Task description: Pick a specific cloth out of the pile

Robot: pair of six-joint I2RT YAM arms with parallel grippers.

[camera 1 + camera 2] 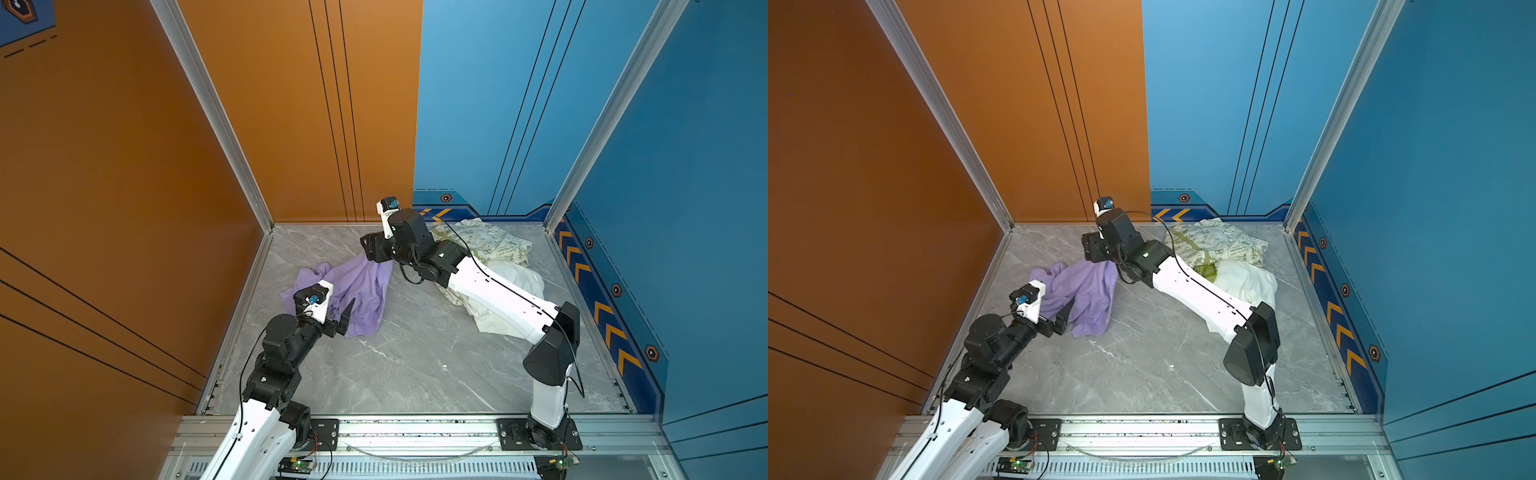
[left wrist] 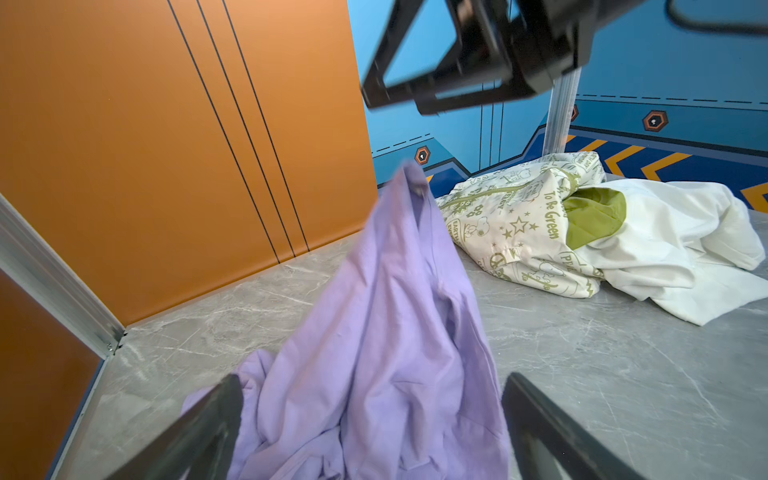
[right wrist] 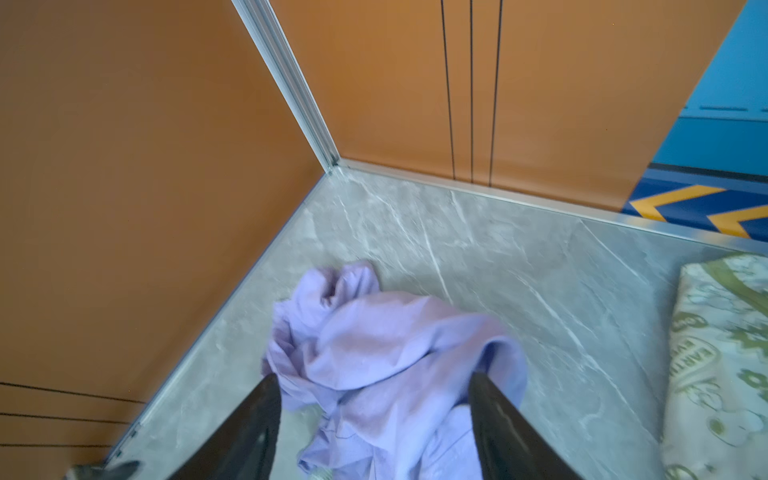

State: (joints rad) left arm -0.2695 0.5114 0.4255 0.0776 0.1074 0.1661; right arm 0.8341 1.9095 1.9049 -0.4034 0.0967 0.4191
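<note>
The lilac cloth (image 1: pixel 361 291) (image 1: pixel 1088 295) lies crumpled on the left part of the grey table, apart from the pile (image 1: pixel 494 245) (image 1: pixel 1221 245) at the back right. One corner of the cloth (image 2: pixel 386 311) stands up in a blurred peak just under my right gripper (image 2: pixel 395 102), whose fingers are apart and hold nothing. In the right wrist view that gripper (image 3: pixel 374 377) is open above the cloth (image 3: pixel 374 345). My left gripper (image 1: pixel 343 316) (image 2: pixel 374 384) is open at the cloth's near edge, with fabric lying between its fingers.
The pile holds a cream green-printed cloth (image 2: pixel 523 224), an olive-green piece (image 2: pixel 594 216) and a plain white cloth (image 2: pixel 673 241). My right arm (image 1: pixel 490 286) reaches over it. Orange walls (image 1: pixel 124 187) close the left and back, blue walls (image 1: pixel 685 208) the right. Bare marble table (image 1: pixel 415 353) lies in front.
</note>
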